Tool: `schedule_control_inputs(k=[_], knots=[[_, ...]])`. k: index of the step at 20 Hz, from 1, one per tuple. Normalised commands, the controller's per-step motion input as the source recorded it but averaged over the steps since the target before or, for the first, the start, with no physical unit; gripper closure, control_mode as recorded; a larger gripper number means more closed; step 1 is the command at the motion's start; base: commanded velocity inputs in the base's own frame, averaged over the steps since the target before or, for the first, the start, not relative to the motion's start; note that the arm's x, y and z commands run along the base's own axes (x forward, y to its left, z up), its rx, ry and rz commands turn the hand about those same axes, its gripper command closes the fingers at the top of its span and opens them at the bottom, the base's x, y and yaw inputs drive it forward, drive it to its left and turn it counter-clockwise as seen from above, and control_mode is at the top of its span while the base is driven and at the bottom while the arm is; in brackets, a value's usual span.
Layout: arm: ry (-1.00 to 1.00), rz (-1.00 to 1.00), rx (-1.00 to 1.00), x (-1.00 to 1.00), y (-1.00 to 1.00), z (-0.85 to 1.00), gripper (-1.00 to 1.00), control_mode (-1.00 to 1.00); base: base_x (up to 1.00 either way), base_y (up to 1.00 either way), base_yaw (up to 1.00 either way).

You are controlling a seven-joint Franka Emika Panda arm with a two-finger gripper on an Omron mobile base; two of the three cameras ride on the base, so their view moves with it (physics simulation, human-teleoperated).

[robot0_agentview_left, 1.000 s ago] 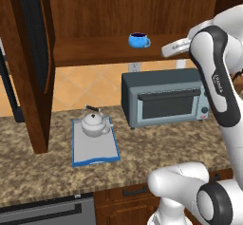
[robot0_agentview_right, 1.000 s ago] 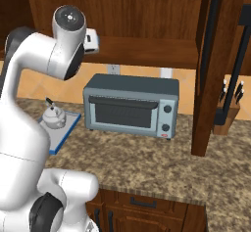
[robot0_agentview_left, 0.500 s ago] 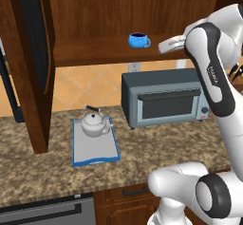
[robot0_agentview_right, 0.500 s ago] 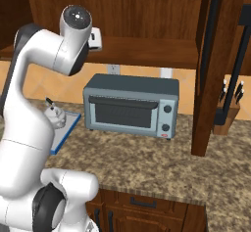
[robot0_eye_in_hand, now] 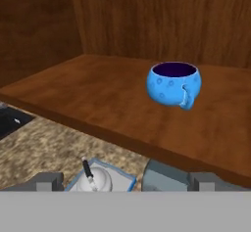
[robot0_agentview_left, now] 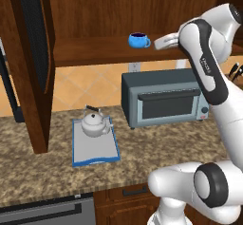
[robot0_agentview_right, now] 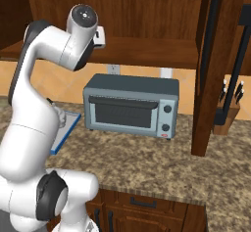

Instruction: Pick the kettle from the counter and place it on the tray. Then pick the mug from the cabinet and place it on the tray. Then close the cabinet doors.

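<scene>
On the cabinet shelf, the mug stands upright, its handle turned toward the robot's white arm, whose gripper hangs just beside it at shelf height without touching it. Seen from the hand camera, the mug stands apart from the two finger tips at the bottom of the frame, its handle facing the camera and its dark inside showing; the jaws are spread wide and carry nothing. Below, the kettle sits on the tray, toward its far end, with its thin dark handle arched above the lid. The tray lies flat on the counter, just left of a grey toaster oven. A cabinet door stands swung out at the left of the left base view, and another at the right of the right base view, where a knife block rests on the counter behind it.
</scene>
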Motion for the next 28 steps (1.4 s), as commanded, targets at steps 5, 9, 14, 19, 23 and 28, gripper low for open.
schedule_control_inputs(k=[5,9,14,19,23,28], knots=[[0.00,0.05,0.00,0.24,0.00,0.00,-1.00,-1.00,0.00,0.00,0.00],[0.00,0.07,0.00,0.26,0.00,0.00,-1.00,-1.00,0.00,0.00,0.00],[0.00,0.06,0.00,0.23,0.00,0.00,-1.00,-1.00,0.00,0.00,0.00],[0.00,0.06,0.00,0.19,0.00,0.00,-1.00,-1.00,0.00,0.00,0.00],[0.00,0.05,0.00,0.14,-0.03,0.00,-1.00,-1.00,0.00,0.00,0.00],[0.00,0.04,0.00,0.18,-0.05,0.00,-1.00,-1.00,0.00,0.00,0.00]])
